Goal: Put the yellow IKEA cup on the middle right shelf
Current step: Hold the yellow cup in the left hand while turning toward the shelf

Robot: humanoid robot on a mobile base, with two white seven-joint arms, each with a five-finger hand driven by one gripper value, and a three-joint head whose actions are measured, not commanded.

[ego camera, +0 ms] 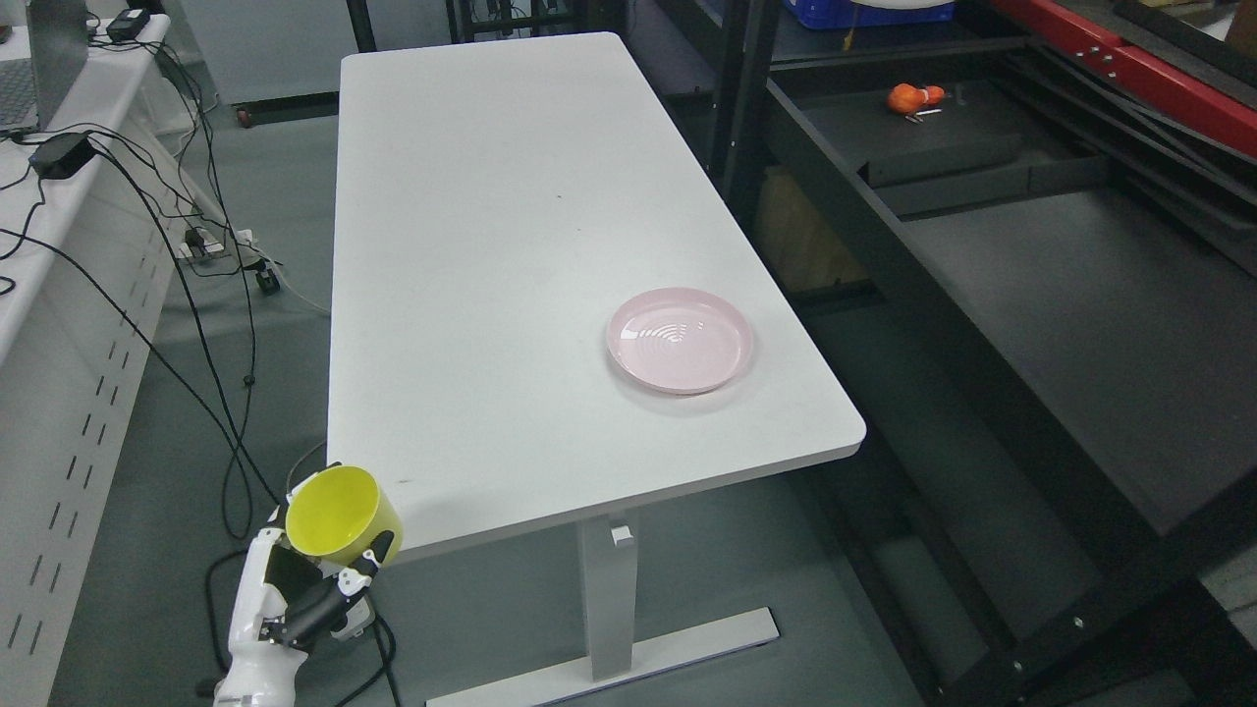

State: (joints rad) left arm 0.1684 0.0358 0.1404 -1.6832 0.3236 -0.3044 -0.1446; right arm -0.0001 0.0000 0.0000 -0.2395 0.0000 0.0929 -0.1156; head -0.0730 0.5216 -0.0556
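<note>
At the lower left of the head view, my left hand is shut on the yellow cup. The cup is tilted, its open mouth facing up and toward the camera. It is held just off the near left corner of the white table, over the floor. The black shelf unit stands to the right of the table, with a broad dark shelf surface at about table height. My right arm does not show.
A pink plate lies near the table's right front edge. An orange object sits on a far shelf level. Cables trail over the floor at left, beside a white desk. Red beams run along the top right.
</note>
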